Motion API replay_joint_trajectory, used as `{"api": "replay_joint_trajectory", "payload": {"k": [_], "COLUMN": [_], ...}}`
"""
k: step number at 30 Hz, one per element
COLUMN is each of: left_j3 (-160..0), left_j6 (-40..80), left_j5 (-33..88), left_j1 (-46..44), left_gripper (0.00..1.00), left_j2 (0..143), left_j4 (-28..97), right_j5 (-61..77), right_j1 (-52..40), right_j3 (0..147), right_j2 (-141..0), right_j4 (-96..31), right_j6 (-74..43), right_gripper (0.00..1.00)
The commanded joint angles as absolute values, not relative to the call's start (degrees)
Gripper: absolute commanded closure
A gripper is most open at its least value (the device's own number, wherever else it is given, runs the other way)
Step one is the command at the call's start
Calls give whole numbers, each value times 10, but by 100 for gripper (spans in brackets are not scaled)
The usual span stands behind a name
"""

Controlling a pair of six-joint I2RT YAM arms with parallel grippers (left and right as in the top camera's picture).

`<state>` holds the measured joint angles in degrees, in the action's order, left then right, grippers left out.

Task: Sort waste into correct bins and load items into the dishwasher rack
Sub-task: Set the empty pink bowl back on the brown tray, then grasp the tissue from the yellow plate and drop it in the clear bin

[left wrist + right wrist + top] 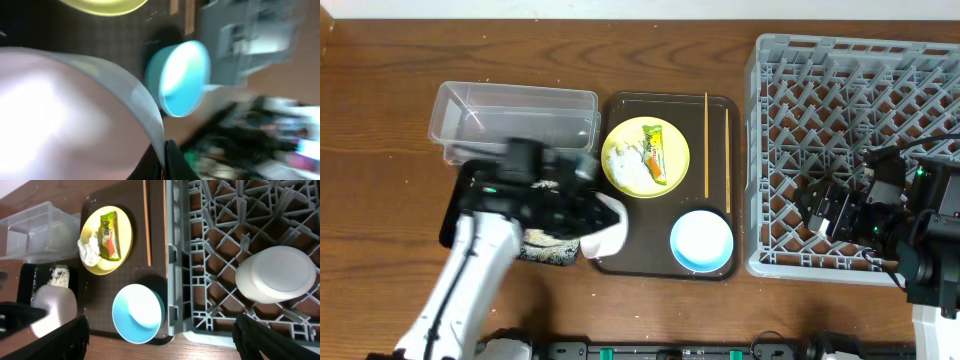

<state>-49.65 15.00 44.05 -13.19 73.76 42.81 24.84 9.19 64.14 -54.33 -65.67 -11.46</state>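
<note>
Wooden table point(380, 200) | your left gripper point(584, 207) pinches pale bowl point(612, 232) rim, lower centre, left of blue bowl point(701, 240) | your right gripper point(817, 212) spread over rack point(760, 150), right | white bowl point(275, 275) inverted in rack.

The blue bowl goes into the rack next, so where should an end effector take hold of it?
Pinch the light blue bowl by its rim, one finger inside, coming straight down on the edge nearest the dishwasher rack. It sits upright and open on the brown tray, its round wall probably too wide to span.
</note>
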Motion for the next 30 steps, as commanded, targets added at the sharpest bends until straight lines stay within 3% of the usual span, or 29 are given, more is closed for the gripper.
{"api": "replay_joint_trajectory", "payload": {"k": [1, 6, 12, 14, 17, 23, 30], "left_j3": [-508, -508, -517, -534, -571, -625, -629], "left_j6": [249, 289, 303, 303, 272, 211, 124], "left_j5": [181, 35, 34, 34, 33, -59, -83], "left_j1": [-231, -351, -407, -416, -418, -414, -378], "left_gripper": [93, 88, 87, 83, 61, 39, 38], "left_j2": [740, 787, 822, 822, 822, 823, 907], "left_j4": [416, 374, 322, 334, 360, 338, 232], "right_j5": [249, 249, 249, 249, 249, 249, 249], "right_j1": [97, 97, 97, 97, 97, 97, 97], "right_j3": [651, 651, 651, 651, 651, 651, 651], "right_j2": [-543, -543, -544, -544, -544, -544, -544], "right_j4": [-656, -656, -654, -654, -653, -649, -649], "right_j6": [-107, -106, -106, -106, -106, -106, -106], "right_gripper": [10, 10, 10, 9, 9, 9, 9]}}
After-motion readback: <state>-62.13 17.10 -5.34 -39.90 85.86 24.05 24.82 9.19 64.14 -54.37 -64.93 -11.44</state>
